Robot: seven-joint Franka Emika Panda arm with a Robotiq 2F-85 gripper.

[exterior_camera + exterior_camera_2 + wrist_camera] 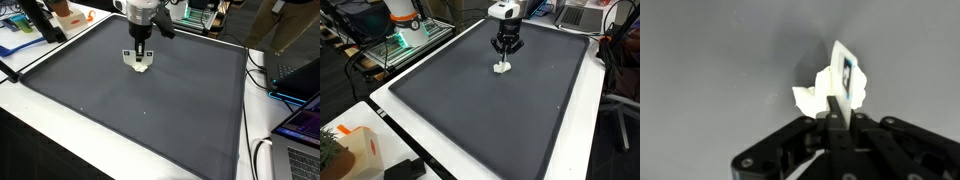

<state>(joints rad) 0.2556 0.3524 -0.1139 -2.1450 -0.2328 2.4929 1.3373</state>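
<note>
In an exterior view: my arm comes in from the top edge, wrist near-vertical, over the far part of the dark mat (150, 115). My end effector (139, 57) points straight down, jaws pinched on a thin tab over a small white piece (139, 66). The piece lies on the mat. This view shows the laptop (300, 125), off the mat's near corner.

In an exterior view: same pose from across. The end effector (502, 57) is vertical and the white piece (501, 68) lies under its tips, near the far edge of the mat (490, 120). The white tabletop (430, 140) rims the mat. This view shows the orange-and-white box (355, 145), at the near corner.

Wrist view: the only one with grip detail. The end effector (837, 118) is nearly closed, with a small gap. It clamps a thin flat tab (845, 75) that stands on edge over the lumpy white piece (820, 95). The tab carries a small dark blue mark, too blurred to read. No other legible text in any view.
</note>
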